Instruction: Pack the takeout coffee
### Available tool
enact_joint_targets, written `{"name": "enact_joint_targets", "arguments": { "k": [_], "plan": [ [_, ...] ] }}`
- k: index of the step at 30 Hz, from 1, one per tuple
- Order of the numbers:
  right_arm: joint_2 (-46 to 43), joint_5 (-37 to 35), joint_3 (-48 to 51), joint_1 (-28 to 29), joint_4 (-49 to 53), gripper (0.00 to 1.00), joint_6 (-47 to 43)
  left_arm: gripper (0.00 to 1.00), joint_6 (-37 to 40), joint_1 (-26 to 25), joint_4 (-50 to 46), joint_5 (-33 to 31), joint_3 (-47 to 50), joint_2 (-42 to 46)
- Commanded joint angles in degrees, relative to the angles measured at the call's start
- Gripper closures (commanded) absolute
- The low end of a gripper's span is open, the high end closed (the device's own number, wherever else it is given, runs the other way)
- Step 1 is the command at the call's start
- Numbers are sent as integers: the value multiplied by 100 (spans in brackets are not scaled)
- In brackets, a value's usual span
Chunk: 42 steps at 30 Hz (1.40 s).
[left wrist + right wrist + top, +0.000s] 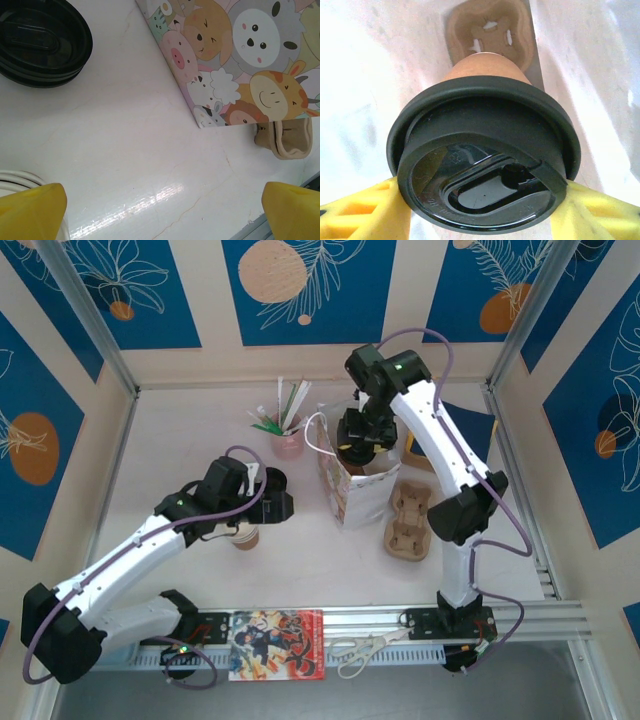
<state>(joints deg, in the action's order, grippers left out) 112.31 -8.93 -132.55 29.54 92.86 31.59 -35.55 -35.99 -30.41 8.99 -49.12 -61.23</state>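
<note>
Lidded coffee held inside the gift bag

The takeout coffee, capped with a black lid, sits mid-frame in the right wrist view. The right gripper grasps it inside the cartoon-animal bag, with a cardboard cup carrier at top centre. The left gripper hangs released over the table, with stacked black lids at upper left.

Pink cup of straws, animal-print bag, cardboard cup carriers, scissors, comic book, black lids
</note>
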Motion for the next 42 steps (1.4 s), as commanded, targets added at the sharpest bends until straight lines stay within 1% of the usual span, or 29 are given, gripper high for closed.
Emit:
{"name": "enact_joint_targets", "arguments": {
  "k": [1,12,29,37,42],
  "plan": [
    [-299,-88,-208,-38,868,37,114,0,-6,61,64,120,-95,-29],
    [-566,-155,-315,-80,871,37,194,0,-41,57,66,153,-72,-6],
    [-640,-48,-203,-71,866,37,119,0,-128,57,66,103,6,120],
    [-712,-78,-298,-19,871,36,110,0,-128,60,84,76,10,104],
    [-911,-133,-335,76,868,36,152,0,-120,57,114,73,-57,34]
  ]
}}
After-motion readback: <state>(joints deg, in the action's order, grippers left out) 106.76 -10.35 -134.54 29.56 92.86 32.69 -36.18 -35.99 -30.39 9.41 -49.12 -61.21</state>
